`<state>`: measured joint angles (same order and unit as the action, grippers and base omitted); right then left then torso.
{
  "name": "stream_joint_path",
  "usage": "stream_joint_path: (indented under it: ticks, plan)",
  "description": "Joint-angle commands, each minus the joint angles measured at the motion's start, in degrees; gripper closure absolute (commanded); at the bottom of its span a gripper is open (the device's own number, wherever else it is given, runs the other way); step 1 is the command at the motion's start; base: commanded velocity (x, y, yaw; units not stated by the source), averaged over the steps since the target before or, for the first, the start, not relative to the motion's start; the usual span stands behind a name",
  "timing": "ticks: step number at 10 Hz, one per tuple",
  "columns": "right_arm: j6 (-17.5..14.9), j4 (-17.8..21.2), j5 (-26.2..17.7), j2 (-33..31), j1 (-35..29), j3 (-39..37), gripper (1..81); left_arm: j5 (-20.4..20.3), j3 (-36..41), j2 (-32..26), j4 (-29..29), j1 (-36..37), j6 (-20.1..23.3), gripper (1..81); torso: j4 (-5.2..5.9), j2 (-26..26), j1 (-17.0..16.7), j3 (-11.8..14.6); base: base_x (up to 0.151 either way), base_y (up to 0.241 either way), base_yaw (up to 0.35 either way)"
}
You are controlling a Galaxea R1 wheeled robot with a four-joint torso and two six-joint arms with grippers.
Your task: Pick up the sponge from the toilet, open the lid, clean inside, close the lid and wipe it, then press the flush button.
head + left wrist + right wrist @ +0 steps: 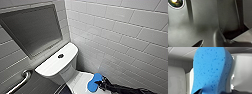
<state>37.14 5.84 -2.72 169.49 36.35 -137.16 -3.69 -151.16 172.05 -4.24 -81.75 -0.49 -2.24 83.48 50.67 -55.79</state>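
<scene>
The bright blue porous foam sponge has one end in the black right gripper, whose fingers are open around it. It rests on the white glossy plastic lid of the white ceramic toilet. The sponge looks light, soft and squashy, so a hold nearer its middle should let it bend less. The white tiled wall crowds the arm, and a curved metal grab rail flanks the tank's far side.

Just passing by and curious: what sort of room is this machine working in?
Most likely a bathroom or toilet cubicle: a white toilet with a flush button on top, white tiled walls, and a metal grab bar beside it. The right gripper is open around a blue sponge.
</scene>
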Motion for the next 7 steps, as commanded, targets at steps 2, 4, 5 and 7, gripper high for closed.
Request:
stream_joint_path:
  ticks: [2,4,5,7]
  plan:
    - [-0.4,-1.6,-0.1,0.5,-6.8,-2.3,1.0,4.3,0.3,-0.4,0.6,-0.3,-0.2,1.0,0.0,0.0,0.0,0.0,0.0,0.0,0.0]
    - [-0.4,-4.3,-0.1,0.5,-7.7,-3.8,1.0,4.3,0.3,-0.4,0.7,-0.2,-0.3,1.0,0.0,0.0,0.0,0.0,0.0,0.0,0.0]
    - [-0.3,-4.5,-0.3,0.4,-8.0,-4.4,1.0,4.3,0.3,-0.3,0.7,-0.3,-0.2,1.0,0.0,0.0,0.0,0.0,0.0,0.0,0.0]
    - [-0.3,-4.8,-0.2,0.6,-7.7,-4.5,1.0,4.4,0.3,-0.1,0.7,-0.3,-0.2,1.0,0.0,0.0,0.0,0.0,0.0,0.0,0.0]
